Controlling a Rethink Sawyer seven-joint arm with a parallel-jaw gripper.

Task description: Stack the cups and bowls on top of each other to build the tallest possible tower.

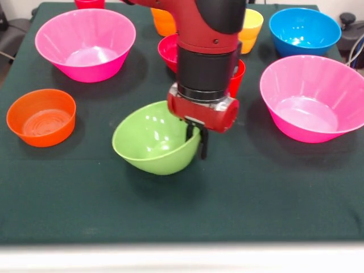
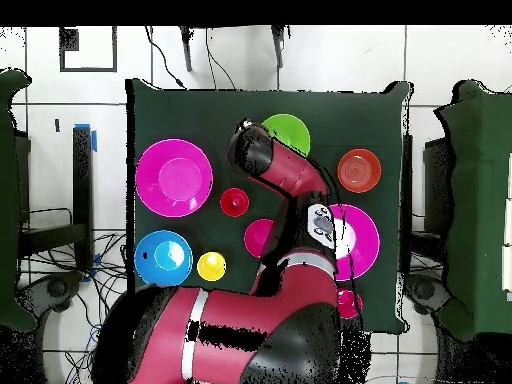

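My gripper (image 1: 197, 140) is shut on the right rim of the lime-green bowl (image 1: 151, 139), one finger inside and one outside. The bowl is tilted, its mouth turned up and to the left, and it is empty. I cannot tell whether its bottom touches the cloth. In the overhead view the green bowl (image 2: 288, 133) shows beside my wrist, which hides the fingers. Behind my arm stand a red cup (image 1: 238, 77), a crimson bowl (image 1: 168, 51), an orange cup (image 1: 163, 21) and a yellow cup (image 1: 251, 27). Nothing is stacked on anything.
A hot-pink bowl (image 1: 85, 42) sits at the back left and another (image 1: 313, 96) at the right. A blue bowl (image 1: 304, 31) is at the back right. A small orange bowl (image 1: 41, 116) sits at the left. The table's front edge (image 1: 182, 244) runs below the green bowl.
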